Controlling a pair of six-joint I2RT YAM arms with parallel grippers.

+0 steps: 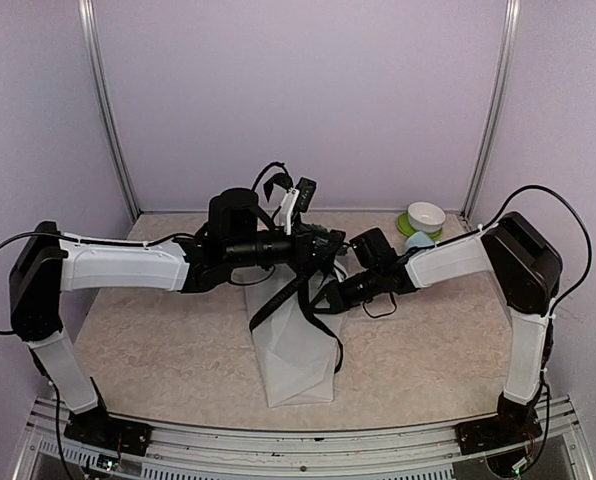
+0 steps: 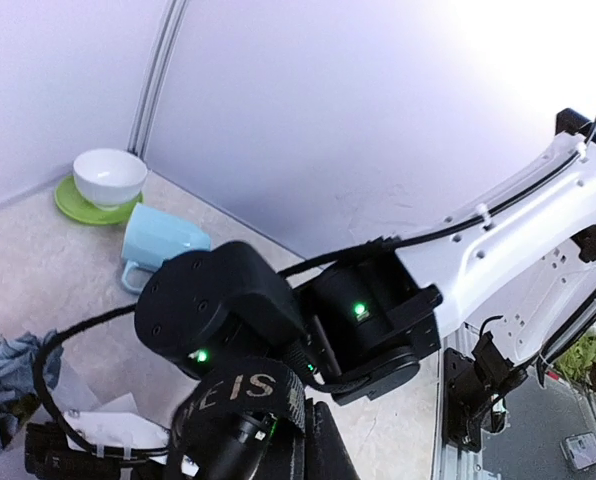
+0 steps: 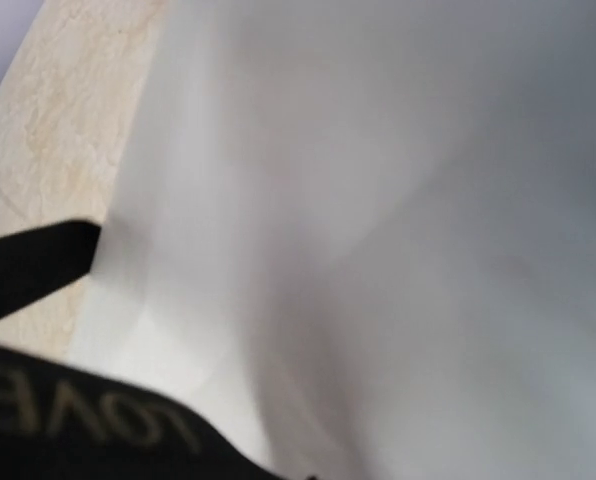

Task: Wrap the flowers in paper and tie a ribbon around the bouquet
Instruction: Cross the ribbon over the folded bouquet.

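Frosted white paper [image 3: 378,200] fills the right wrist camera at close range, smooth and translucent, with soft folds. From above it forms the bouquet [image 1: 293,350], lying flat on the pale mottled table [image 1: 158,350] midway between the two arms. Its long axis runs near to far: the paper end points toward the arm bases, and the flower end toward the back wall, under the grippers.

Loops of the black ribbon [image 3: 78,425] trail across and beside the paper. Its light lettering reads "LOVE", upside down in the right wrist view. In the left wrist view a stretch draped over dark arm hardware shows "EIS".

Of the flowers [image 2: 0,370], only a grey-blue clump shows clearly, at the frame's left edge.

Both the left gripper [image 1: 316,245] and the right gripper [image 1: 331,292] are fully closed over the flower end. Whether ribbon or paper sits between the jaws cannot be told.

At the far right corner a light blue mug [image 2: 163,238] lies on its side beside a white bowl [image 2: 108,175] on a green saucer [image 2: 78,205].
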